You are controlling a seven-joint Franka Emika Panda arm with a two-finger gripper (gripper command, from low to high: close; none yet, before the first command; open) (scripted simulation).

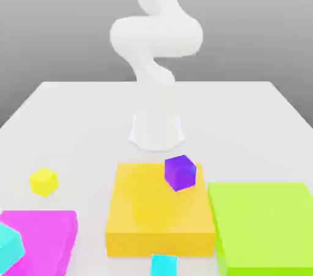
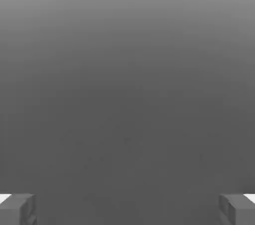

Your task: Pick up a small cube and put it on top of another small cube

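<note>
Exterior view first. We saw the white arm [image 1: 156, 54] rising from its base [image 1: 156, 129] at the middle of the pale worktop [image 1: 244, 122], bending up out of the frame's top. The small cube [image 1: 43, 181], bright yellow, sat on the bare worktop toward the exterior view's left, apart from everything else, nothing touching it. A flat orange block [image 1: 153, 213] lay in front of the base, near centre. A purple cube [image 1: 180, 172] sat tilted at the orange block's far right corner, one corner pointing down; we could not tell whether it rested on the block or hung just above it. A flat lime-green block [image 1: 269, 223] lay just beside the orange one on the exterior view's right, a narrow gap between them. A flat magenta block [image 1: 46, 235] lay at the lower left, with a cyan cube [image 1: 9, 245] tilted on its left part, cut by the frame edge. A second cyan cube [image 1: 164, 265] sat on the worktop just in front of the orange block, partly cut by the bottom edge.

Hand view next. We saw plain grey background and the gripper [image 2: 127, 209] with its two grey fingertips [image 2: 17, 209] at opposite corners, spread wide apart, nothing between them, so the gripper was open and empty.
</note>
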